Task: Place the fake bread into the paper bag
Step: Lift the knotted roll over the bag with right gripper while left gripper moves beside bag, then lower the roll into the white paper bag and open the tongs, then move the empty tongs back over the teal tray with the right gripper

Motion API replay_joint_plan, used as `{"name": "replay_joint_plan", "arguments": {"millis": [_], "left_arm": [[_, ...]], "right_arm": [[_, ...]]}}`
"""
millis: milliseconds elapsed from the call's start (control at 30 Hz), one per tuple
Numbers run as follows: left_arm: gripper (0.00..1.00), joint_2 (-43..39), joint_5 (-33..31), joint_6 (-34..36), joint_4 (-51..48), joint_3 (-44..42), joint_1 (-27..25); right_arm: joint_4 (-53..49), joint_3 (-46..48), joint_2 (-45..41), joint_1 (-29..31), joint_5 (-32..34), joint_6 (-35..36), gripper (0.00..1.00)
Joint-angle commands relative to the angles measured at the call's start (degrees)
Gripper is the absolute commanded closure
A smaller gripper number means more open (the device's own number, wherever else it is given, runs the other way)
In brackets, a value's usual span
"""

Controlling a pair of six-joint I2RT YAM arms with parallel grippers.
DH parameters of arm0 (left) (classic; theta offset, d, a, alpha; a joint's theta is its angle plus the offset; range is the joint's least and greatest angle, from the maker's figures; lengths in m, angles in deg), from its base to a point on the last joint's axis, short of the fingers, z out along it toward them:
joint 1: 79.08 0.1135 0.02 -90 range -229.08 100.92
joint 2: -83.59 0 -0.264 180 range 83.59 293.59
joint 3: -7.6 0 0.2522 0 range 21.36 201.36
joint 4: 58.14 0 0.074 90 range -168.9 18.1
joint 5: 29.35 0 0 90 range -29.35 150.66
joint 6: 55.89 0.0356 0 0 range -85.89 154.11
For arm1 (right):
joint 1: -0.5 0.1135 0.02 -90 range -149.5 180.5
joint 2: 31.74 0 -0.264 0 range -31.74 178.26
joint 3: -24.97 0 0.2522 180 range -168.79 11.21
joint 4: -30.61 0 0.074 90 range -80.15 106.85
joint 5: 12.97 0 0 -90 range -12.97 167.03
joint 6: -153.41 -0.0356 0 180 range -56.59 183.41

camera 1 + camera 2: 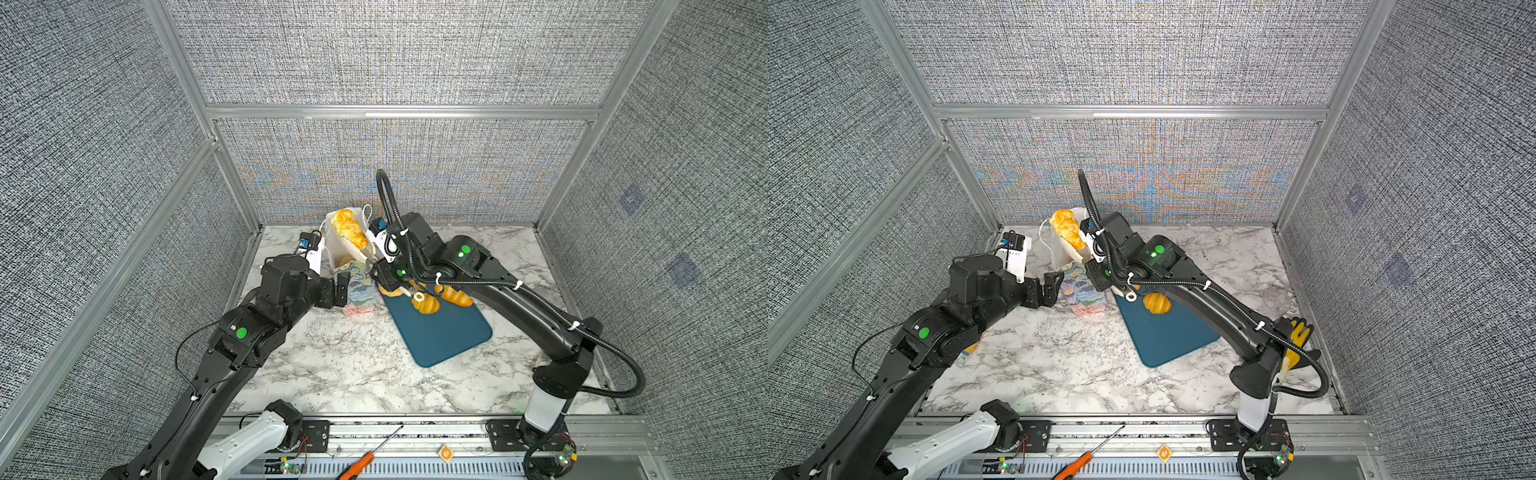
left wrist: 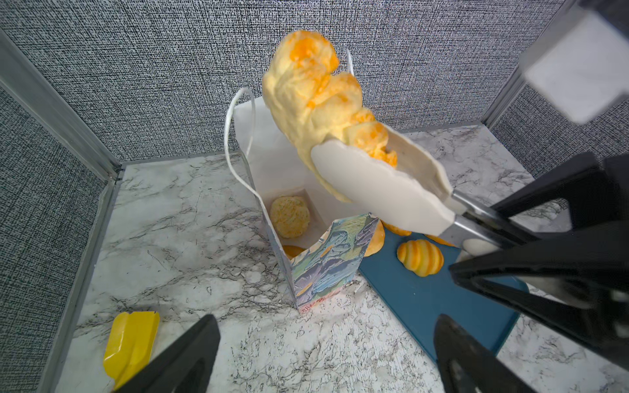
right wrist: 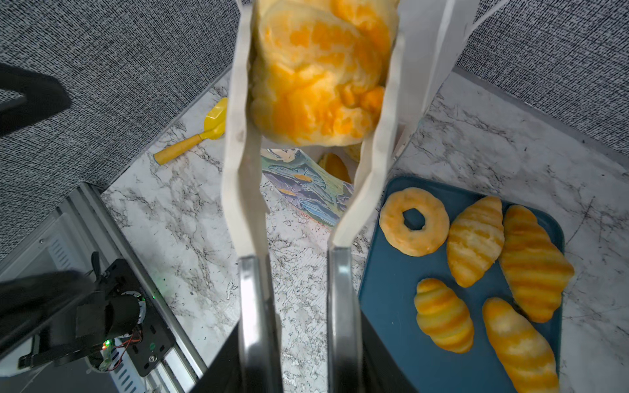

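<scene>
Now | right jaws are clamping tongs (image 2: 384,190) that are holding a pastry (image 2: 313,92) above the paper bag (image 2: 326,265) for dropping | left jaws are hovering wide beside it

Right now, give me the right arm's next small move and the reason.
Likely lower the tongs until the pastry dips into the bag. The right pincer is shut on the tongs, the pastry hangs clamped above the open mouth, and the left pincer stands open beside the bag.
</scene>
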Motion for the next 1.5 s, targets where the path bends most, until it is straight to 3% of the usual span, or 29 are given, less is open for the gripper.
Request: {"name": "replay_joint_plan", "arguments": {"millis": [0,567,1100,1467], "left_arm": [[0.00,-0.4,0.2,0.3,0.0,-0.1,0.2],[0.01,-0.3,0.4,0.0,-1.6,-1.0,0.3],[0.01,0.4,0.7,-0.7,-2.1,-0.3,0.3],[0.02,-0.3,7.0,-2.6,1.1,-1.9,0.2]], "right_arm": [[-0.7,-1.4,0.7,-0.8,1.2,-0.8,0.59],[-3.3,-4.8,3.7,-1.8,1.3,-0.7,0.39],[-3.8,-4.1,0.6,-2.1,3.6,1.0,0.34],[1.9,14.6,-14.5,-2.2,8.2,3.7,0.33]]}}
